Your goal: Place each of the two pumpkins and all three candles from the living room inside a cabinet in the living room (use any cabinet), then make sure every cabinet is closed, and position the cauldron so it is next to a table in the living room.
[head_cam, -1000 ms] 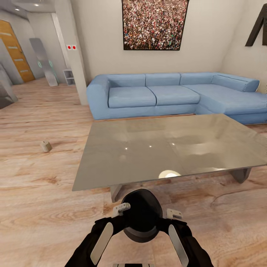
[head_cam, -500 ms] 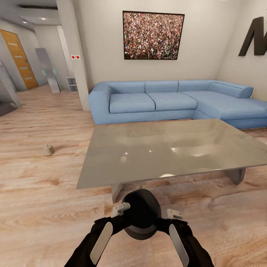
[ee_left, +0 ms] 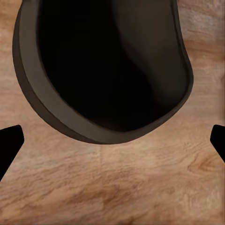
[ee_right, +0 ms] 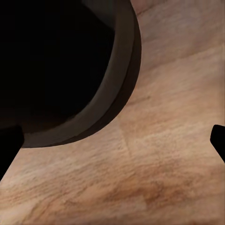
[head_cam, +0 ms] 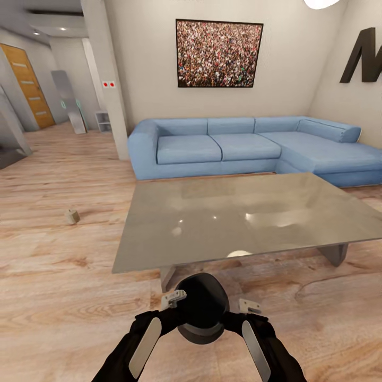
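The dark grey cauldron (head_cam: 202, 313) is low in the head view, between my two forearms and just in front of the grey glossy table (head_cam: 239, 212). Its thick rim and black inside show in the left wrist view as the cauldron (ee_left: 103, 70), and in the right wrist view as the cauldron (ee_right: 61, 65). My left gripper (ee_left: 112, 140) and my right gripper (ee_right: 112, 140) both stand open, fingertips wide apart, with the pot's rim just beyond them. One beige candle (head_cam: 72, 216) lies on the wood floor left of the table.
A blue corner sofa (head_cam: 239, 146) stands behind the table against the far wall. A white pillar (head_cam: 109, 79) rises at the left, with a hallway and an orange door (head_cam: 27, 85) beyond it. Wood floor spreads to the left of the table.
The whole view has shifted, so the camera moved: sofa and wall picture sit lower now. The cauldron and both arms keep the same place in the picture.
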